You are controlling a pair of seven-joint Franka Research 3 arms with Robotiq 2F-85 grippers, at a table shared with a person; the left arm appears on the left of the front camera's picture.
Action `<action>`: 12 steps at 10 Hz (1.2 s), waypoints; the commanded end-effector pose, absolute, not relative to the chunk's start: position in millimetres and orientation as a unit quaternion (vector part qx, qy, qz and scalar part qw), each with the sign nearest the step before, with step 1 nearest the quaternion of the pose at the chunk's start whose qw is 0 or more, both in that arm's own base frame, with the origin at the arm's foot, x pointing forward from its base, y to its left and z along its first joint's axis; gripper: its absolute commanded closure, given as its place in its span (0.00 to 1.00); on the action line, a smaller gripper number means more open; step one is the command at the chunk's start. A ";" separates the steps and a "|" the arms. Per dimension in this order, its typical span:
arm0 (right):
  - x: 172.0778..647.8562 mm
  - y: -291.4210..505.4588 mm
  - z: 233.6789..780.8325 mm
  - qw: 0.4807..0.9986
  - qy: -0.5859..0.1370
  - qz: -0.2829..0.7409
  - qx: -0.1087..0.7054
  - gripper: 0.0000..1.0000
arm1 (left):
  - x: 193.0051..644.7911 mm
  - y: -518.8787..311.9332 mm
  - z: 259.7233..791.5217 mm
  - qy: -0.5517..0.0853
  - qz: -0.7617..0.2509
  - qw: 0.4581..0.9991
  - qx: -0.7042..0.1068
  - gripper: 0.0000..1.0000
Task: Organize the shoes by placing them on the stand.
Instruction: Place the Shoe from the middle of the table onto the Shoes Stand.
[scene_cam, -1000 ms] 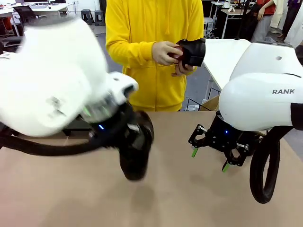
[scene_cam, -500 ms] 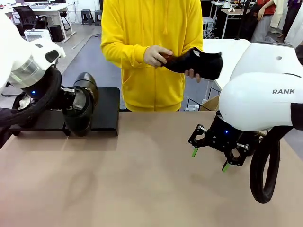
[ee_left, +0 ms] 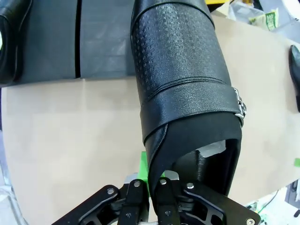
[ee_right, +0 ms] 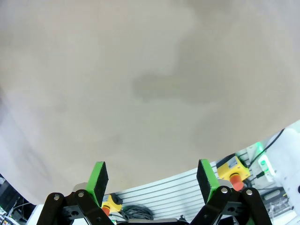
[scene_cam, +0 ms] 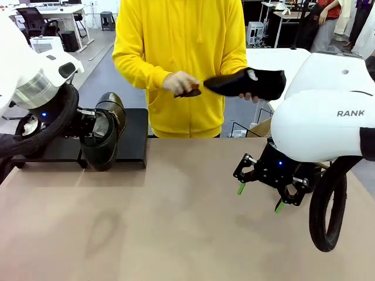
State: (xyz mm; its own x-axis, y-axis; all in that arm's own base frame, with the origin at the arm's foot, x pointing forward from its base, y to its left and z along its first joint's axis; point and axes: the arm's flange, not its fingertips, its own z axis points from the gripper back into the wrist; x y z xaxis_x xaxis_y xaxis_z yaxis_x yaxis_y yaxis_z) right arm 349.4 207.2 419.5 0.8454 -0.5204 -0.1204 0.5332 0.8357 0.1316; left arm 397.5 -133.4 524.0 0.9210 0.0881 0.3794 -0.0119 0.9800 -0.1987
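Observation:
My left gripper is shut on the heel rim of a glossy black shoe, held just above the front edge of the low black stand. In the left wrist view the textured shoe points toward the stand, with my left gripper clamped on its back edge. Another shoe lies on the stand at the far left. Across the table, a person in a yellow hoodie holds a further black shoe. My right gripper hangs open over the table, its green pads wide apart.
The person's other hand holds a small brown brush. The tan tabletop stretches between the two arms. My right arm's white body and a black cable loop take up the right side. White tables stand behind the person.
My left arm swung from the table's middle to the left, carrying the shoe to the stand. The person moved the held shoe rightward, away from the brush. The right arm stayed put.

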 end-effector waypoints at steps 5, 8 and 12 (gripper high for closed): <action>349.9 205.6 420.6 0.959 0.034 -0.270 0.076 0.00 | 473.0 -68.5 512.9 -0.274 -0.014 0.962 -0.007 1.00; 349.9 205.6 420.6 0.959 0.034 -0.270 0.076 0.00 | 496.8 -48.2 507.8 -0.318 -0.033 0.947 0.036 1.00; 349.9 205.6 420.6 0.959 0.034 -0.270 0.076 0.00 | 525.2 -28.2 475.1 -0.308 0.002 0.949 0.063 1.00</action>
State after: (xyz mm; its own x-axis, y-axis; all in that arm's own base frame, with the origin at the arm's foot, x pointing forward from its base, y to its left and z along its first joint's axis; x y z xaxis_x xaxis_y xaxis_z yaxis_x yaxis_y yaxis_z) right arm 349.4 207.2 419.5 0.8454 -0.5204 -0.1204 0.5332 0.8357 0.1316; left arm 517.1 -21.6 469.9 0.8255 -0.0645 0.5607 0.0031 0.9939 0.1098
